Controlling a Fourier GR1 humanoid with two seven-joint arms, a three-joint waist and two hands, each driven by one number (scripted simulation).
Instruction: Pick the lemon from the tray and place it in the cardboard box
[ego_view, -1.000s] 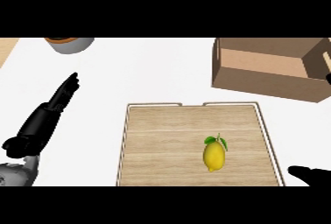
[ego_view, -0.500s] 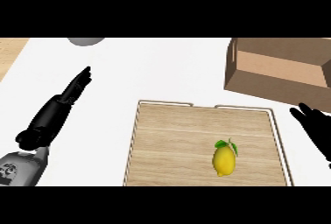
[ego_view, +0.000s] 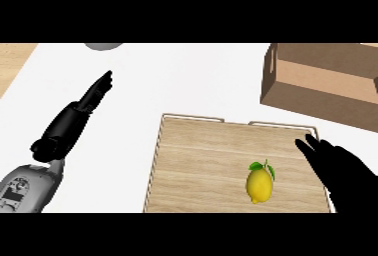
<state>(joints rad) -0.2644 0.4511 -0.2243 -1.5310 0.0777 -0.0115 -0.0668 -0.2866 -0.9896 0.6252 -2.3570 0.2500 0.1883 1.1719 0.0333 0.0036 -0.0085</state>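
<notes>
Fingers (ego_view: 314, 147) of the right hand (ego_view: 341, 167) are straight and slightly spread, holding nothing; the hand lies over the right edge of the tray, just beside the lemon. Fingers of the left hand (ego_view: 74, 120) are extended straight and together, resting on the white counter (ego_view: 192, 80) left of the tray. Cardboard box (ego_view: 325, 82): upper right, open top, apart from the tray. Wooden tray (ego_view: 199, 165): lower centre. Lemon (ego_view: 259, 184): on the tray's right half, green leaf at its upper end.

lemon (ego_view: 259, 185) on tray (ego_view: 193, 150), right hand (ego_view: 337, 167) open beside it, cardboard box (ego_view: 325, 80) beyond
</notes>
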